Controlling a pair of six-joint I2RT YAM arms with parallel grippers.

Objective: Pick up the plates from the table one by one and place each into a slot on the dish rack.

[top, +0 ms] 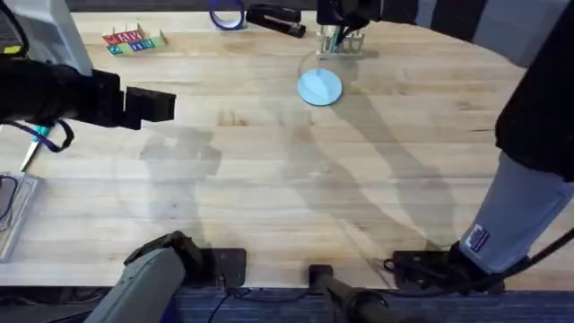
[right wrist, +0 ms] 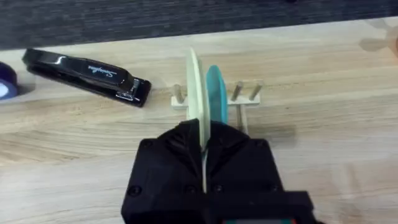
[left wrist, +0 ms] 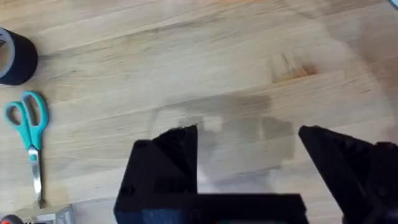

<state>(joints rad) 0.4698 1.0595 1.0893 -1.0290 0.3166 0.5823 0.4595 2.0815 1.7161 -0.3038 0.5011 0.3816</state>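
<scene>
While the right claw [right wrist: 204,146] grips a cream plate [right wrist: 194,93] upright at the rack [right wrist: 217,99], teal plate [right wrist: 214,93] already slotted, blue plate [top: 319,87] flat on plank-grain worktop [top: 287,179], stapler [right wrist: 87,74] lettering readable, left claw [left wrist: 249,155] spread empty.

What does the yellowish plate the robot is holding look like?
The cream plate is thin, smooth and pale yellow, with a curved rim. It stands upright and is seen edge-on, with the right gripper shut on its near edge. It is at the dish rack, among the thin wooden pegs, close beside a blue plate that also stands upright there. Its bottom is hidden, so I cannot tell whether it rests on the rack's base.
</scene>
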